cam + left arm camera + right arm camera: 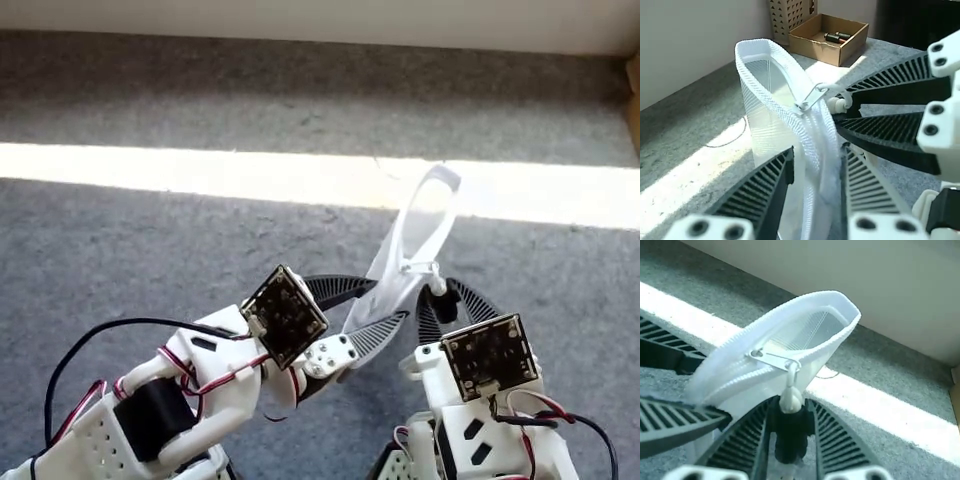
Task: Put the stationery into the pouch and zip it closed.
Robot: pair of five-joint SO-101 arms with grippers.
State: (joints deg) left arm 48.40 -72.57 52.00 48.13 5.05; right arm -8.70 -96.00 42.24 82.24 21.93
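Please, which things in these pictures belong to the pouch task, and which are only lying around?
For the job: pouch; its zipper pull, held by the right gripper; left gripper, closing on the pouch.
Lying about: cardboard box with dark items inside, too small to identify; perforated crate behind it.

Cardboard box [812, 46] on grey carpet [150, 260]

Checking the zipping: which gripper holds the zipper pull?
The right gripper, shut on the zipper pull's white toggle; the left gripper is still closing on the white mesh pouch itself.
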